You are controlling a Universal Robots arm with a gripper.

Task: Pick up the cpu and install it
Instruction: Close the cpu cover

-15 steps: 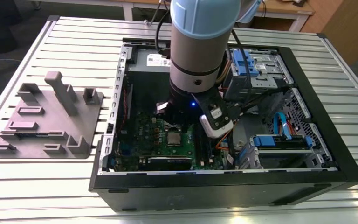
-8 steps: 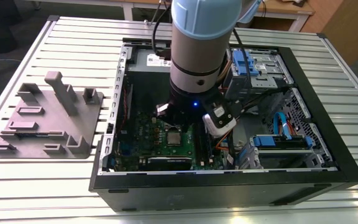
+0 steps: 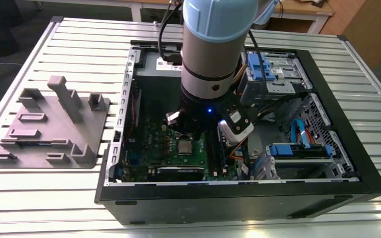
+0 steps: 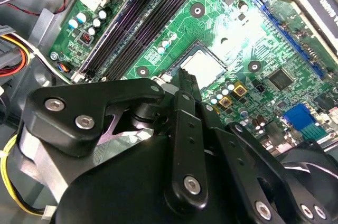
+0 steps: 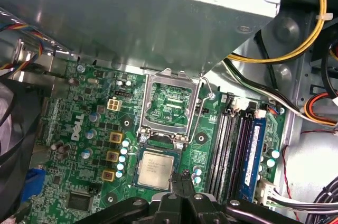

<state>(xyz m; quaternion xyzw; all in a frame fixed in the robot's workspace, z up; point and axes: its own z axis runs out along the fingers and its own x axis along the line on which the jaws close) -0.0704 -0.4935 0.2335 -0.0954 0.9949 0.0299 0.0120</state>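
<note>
Exterior view: shows a silver and pale-blue robot arm point(image 3: 214, 49) extending straight down into an open black computer case point(image 3: 243, 203) that lies on a slatted metal table point(image 3: 78, 44). Shows, toward the exterior view's left of the case, a grey moulded plastic fixture plate point(image 3: 45, 129) flat on that table, well apart from the arm. Places the black gripper point(image 3: 188, 133) low over the green motherboard point(image 3: 152, 141), just above the cpu point(image 3: 186, 147), a small flat square chip with a silvery-grey metal top.

First wrist view: finds the cpu point(image 5: 156, 167) lying flat and square in its socket on the motherboard, just beside the foot of the rectangular metal socket frame point(image 5: 169, 105), which is tilted up and open. Finds the gripper point(image 5: 182, 177) with fingers pressed together, pinching nothing, tips at the chip's corner nearest the dark memory slots point(image 5: 232, 145). Cannot tell whether touching or just clear.

Second wrist view: puts the gripper point(image 4: 183, 78), likewise closed and empty, pointing at the edge of the pale-topped cpu point(image 4: 203, 65), with the memory slots point(image 4: 153, 18) running alongside.
</note>
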